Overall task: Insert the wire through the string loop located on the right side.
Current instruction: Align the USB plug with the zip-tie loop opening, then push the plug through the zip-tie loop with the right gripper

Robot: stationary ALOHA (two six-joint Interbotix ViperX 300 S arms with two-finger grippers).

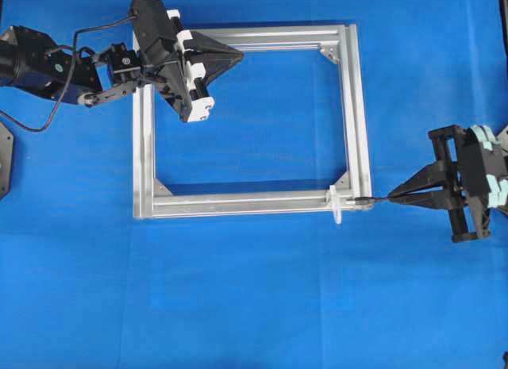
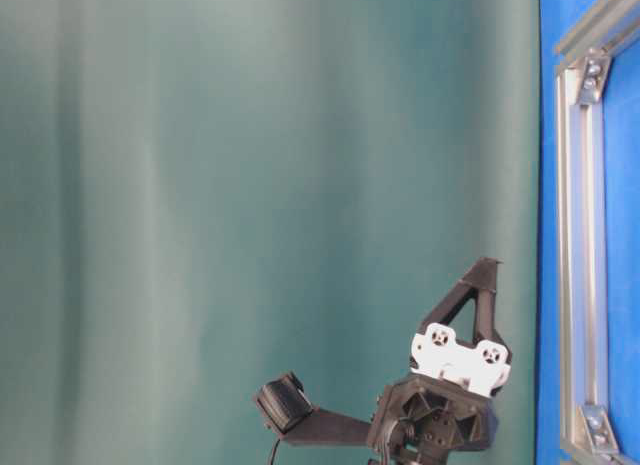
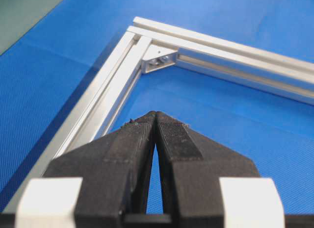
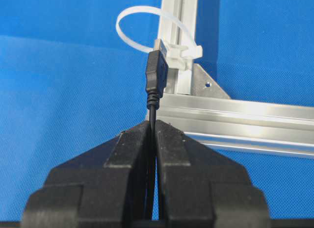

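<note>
The right gripper (image 4: 153,127) pinches the wire (image 4: 156,78), its plug just beside the string loop (image 4: 142,29) on the frame (image 1: 353,107). The left gripper (image 3: 156,115) is closed, empty.

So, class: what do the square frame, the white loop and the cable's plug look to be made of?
Frame: probably aluminium, with a brushed silver sheen and grooved extruded rails.
Loop: seemingly thin, flexible plastic, milky and semi-translucent like a zip tie.
Plug: apparently moulded black plastic or rubber, matt, with a ribbed collar.

Black arms, black cables; left gripper (image 1: 238,56) white-blocked, right gripper (image 1: 394,196) pale-teal-padded; triangular ridged black fingers (image 3: 171,139).
</note>
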